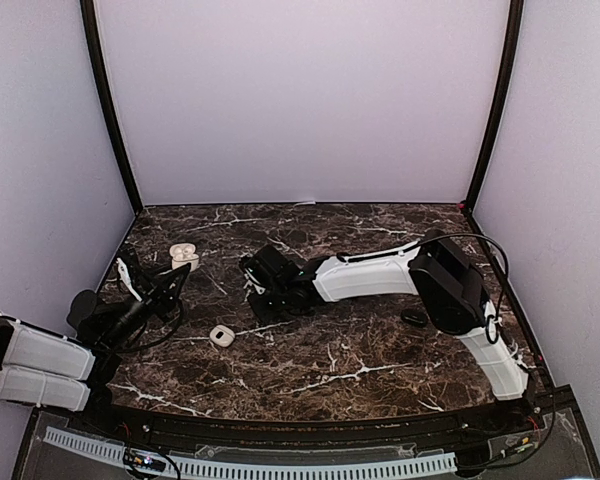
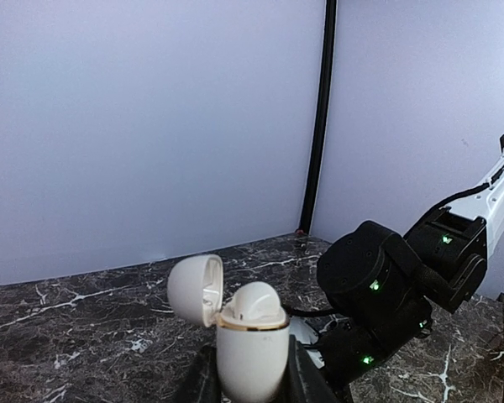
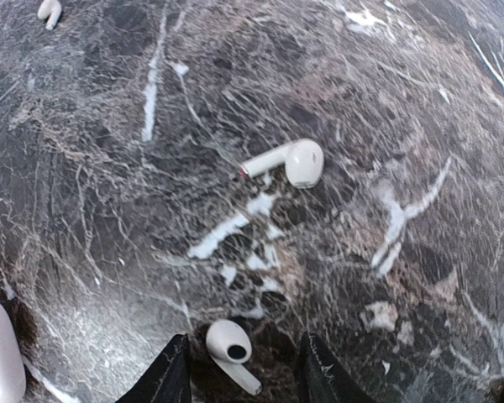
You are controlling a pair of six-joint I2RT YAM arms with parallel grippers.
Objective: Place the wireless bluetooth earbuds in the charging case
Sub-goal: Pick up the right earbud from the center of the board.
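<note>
Left jaws grip case (image 2: 252,357); right (seemingly) straddle earbud (image 3: 228,342)

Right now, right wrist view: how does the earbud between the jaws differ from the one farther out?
Near earbud sits inside the open right gripper, untouched; far earbud lies clear of it. Near one shows a dark oval opening, stem lower-right; far one shows smooth shell, stem left. Both white, stemmed, on the table.
</note>
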